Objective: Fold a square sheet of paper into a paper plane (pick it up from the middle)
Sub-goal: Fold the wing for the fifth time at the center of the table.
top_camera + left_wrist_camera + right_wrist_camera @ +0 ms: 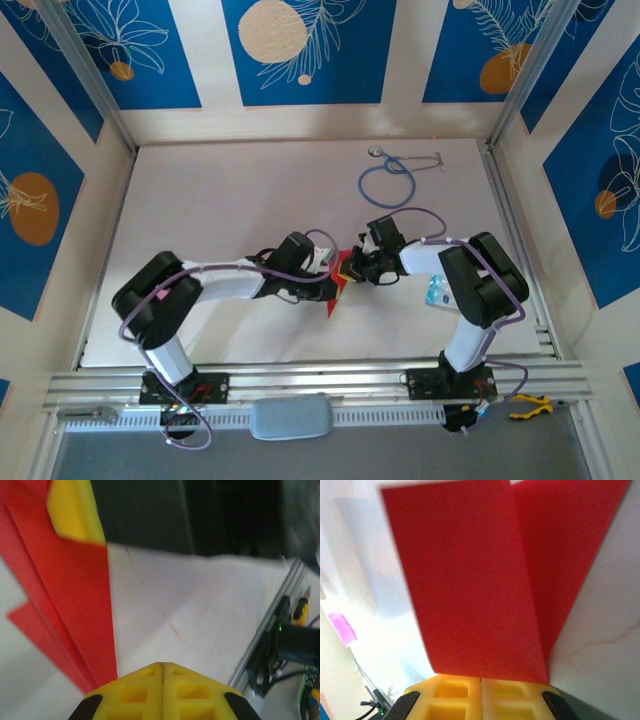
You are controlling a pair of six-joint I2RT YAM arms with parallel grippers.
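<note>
1. Fingers (452, 697) of my right gripper (481, 682): yellow, pressed together on the lower edge of the red paper (470, 580), which rises from my tips in two overlapping layers.
2. Fingers (132, 695) of my left gripper (162, 667): yellow, closed flat against each other with a bare seam. The red paper runs down just beside their left shoulder; I cannot tell whether it touches them.
3. Red paper: matte and unmarked, folded lengthwise into a narrow strip with stepped, layered edges. It sits between my two grippers, on the near side of the blue stethoscope (388, 182) and slightly to its left. A yellow pad of my right gripper lies on its upper part in the left wrist view.
4. Both arms: white and black, bent inward so that the grippers meet tip to tip at the paper, near the stethoscope but apart from it.
5. Blue stethoscope: tube in a loop, with a metal chest piece and ear tubes at the far end, lying flat on the white table (220, 210).
6. Pale blue item (437, 292): on the table beside my right arm, nearer than the stethoscope and a little to its right. Its kind is unclear.
7. Yellow-and-black handled tool (530, 403): on the metal rail, well apart from the stethoscope, near and right of it.
8. Grey-blue pad (290, 417): at the rail between my bases, well apart from the stethoscope, near and left of it.
</note>
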